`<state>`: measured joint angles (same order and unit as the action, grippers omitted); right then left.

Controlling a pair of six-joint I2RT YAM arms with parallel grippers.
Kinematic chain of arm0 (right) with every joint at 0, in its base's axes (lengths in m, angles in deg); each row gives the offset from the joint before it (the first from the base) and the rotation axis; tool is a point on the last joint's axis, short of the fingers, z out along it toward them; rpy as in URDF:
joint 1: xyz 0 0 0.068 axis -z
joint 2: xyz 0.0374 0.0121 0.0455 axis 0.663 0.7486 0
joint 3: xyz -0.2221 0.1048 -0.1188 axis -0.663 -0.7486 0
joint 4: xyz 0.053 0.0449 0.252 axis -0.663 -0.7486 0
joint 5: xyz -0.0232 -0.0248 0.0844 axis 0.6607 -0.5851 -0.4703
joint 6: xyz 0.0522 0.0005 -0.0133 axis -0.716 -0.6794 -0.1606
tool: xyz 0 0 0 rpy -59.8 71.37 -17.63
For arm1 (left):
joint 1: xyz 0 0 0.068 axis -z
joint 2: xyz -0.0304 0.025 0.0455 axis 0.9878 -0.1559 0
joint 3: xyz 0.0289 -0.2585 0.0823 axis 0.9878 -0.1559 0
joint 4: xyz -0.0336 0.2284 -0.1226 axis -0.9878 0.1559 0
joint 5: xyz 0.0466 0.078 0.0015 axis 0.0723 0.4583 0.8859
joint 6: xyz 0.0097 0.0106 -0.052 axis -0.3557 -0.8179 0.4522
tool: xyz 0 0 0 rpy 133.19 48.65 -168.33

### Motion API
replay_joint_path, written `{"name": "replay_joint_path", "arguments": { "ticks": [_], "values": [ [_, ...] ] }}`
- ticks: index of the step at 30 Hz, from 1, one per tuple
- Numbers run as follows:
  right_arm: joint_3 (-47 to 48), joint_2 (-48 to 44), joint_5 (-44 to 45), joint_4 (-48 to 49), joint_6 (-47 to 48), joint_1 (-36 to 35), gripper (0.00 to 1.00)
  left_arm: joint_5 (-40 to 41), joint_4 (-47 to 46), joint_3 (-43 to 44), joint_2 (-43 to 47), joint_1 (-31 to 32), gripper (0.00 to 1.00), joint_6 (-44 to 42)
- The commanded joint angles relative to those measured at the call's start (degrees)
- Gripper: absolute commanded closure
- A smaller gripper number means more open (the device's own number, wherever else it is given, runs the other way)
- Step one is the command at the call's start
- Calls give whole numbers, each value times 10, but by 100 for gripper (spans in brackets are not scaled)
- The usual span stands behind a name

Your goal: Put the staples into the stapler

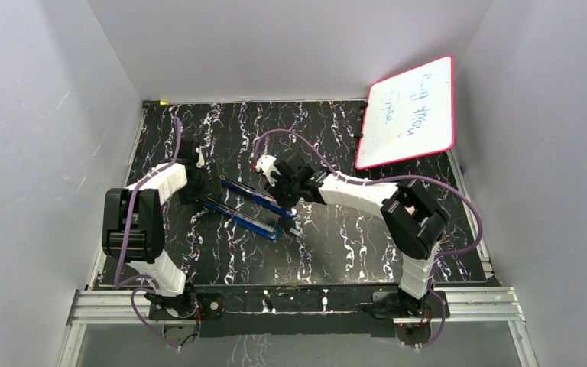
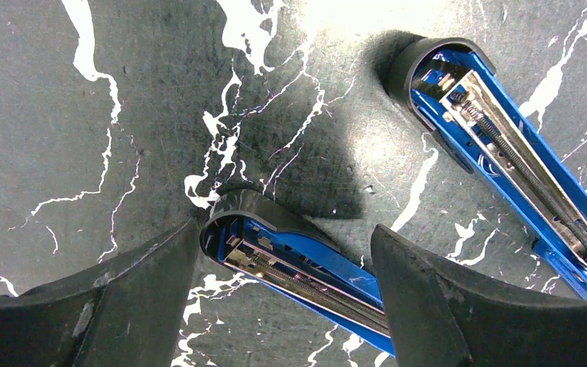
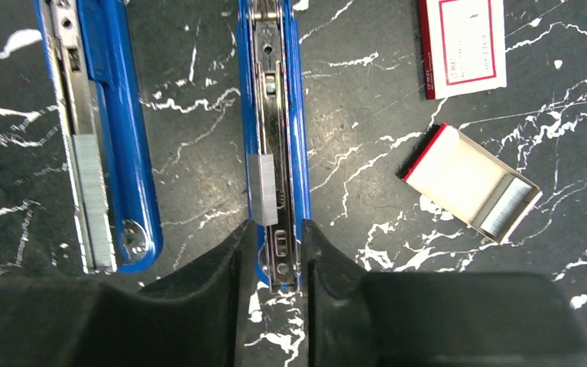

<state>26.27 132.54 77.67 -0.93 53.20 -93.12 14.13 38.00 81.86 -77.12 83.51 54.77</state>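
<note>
Right gripper (image 3: 275, 229), jaws slightly parted, straddles the right end of one blue stapler (image 3: 299, 115); a short block of staples (image 3: 262, 189) lies on its open channel, just beyond the fingertips. Nearby, an open cardboard tray (image 3: 451, 164) holds spare staples (image 3: 504, 208) at one end. Left gripper (image 2: 284, 228), jaws spread wide, straddles a black-capped stapler end (image 2: 237, 210).

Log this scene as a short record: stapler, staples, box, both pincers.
stapler: blue, opened, two long ones side by side
staples: short block on the middle channel; longer strip in the other stapler
box: tray open, more staples inside
left pincer: wide, astride one stapler end, grip unclear
right pincer: slightly parted over that channel's end
</note>
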Motion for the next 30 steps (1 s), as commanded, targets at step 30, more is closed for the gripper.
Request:
{"name": "replay_joint_path", "arguments": {
  "ticks": [30],
  "values": [
    [-33, 28, 202, 83, 125, -102, 50, -6, 13, 17, 6, 1, 19, -5]
  ]
}}
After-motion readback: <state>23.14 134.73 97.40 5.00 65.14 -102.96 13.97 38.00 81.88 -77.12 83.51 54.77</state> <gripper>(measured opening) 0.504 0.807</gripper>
